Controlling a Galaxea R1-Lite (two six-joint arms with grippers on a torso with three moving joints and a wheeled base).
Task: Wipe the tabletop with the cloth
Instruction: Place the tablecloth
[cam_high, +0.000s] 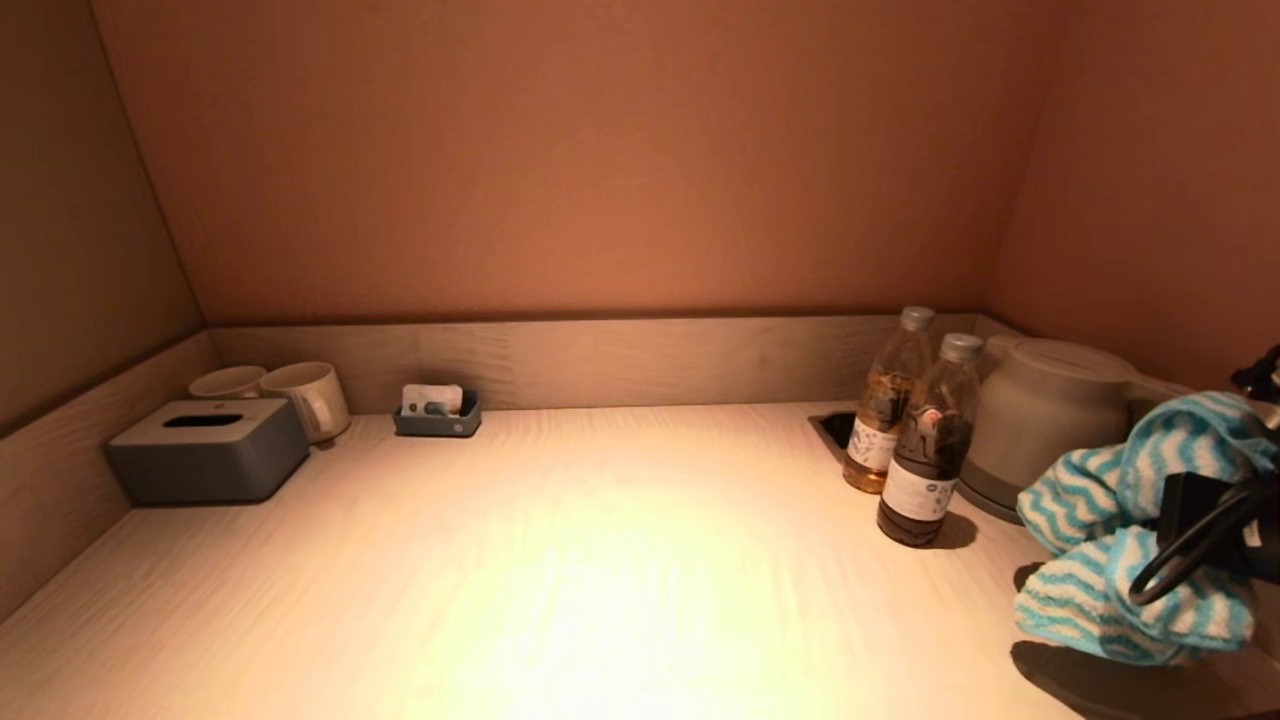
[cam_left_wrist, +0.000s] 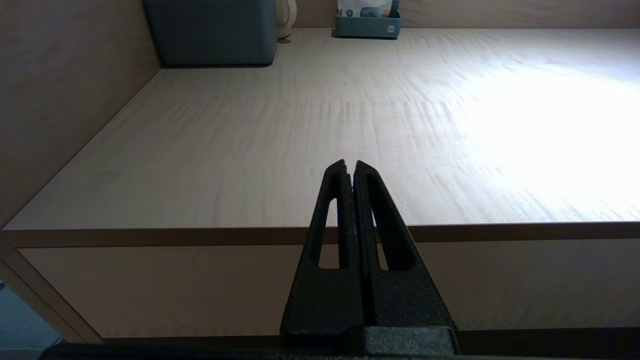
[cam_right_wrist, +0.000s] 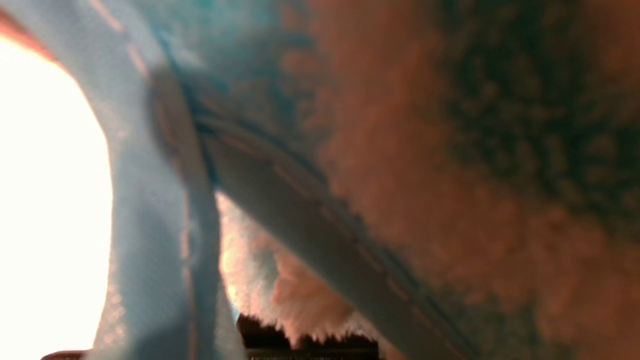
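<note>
Teal-striped cloth (cam_high: 1130, 540) hangs bunched in the right hand (cam_high: 1195, 540) at lower right, above the surface (cam_high: 560, 560) — wiping seems already done. Next it must lower, clear of the bottles (cam_high: 915, 450); the left hand (cam_left_wrist: 350, 170), fingers closed, idles off the front edge.

On the desk (cam_high: 560, 560), a tissue box (cam_high: 208, 449) sits far left with 2 mugs (cam_high: 275, 392) behind it and a small tray (cam_high: 437, 414) to their right. Far right, 2 bottles (cam_high: 908, 430) stand left of a kettle (cam_high: 1045, 425). The cloth (cam_high: 1110, 545) hangs near right, above the desk.
</note>
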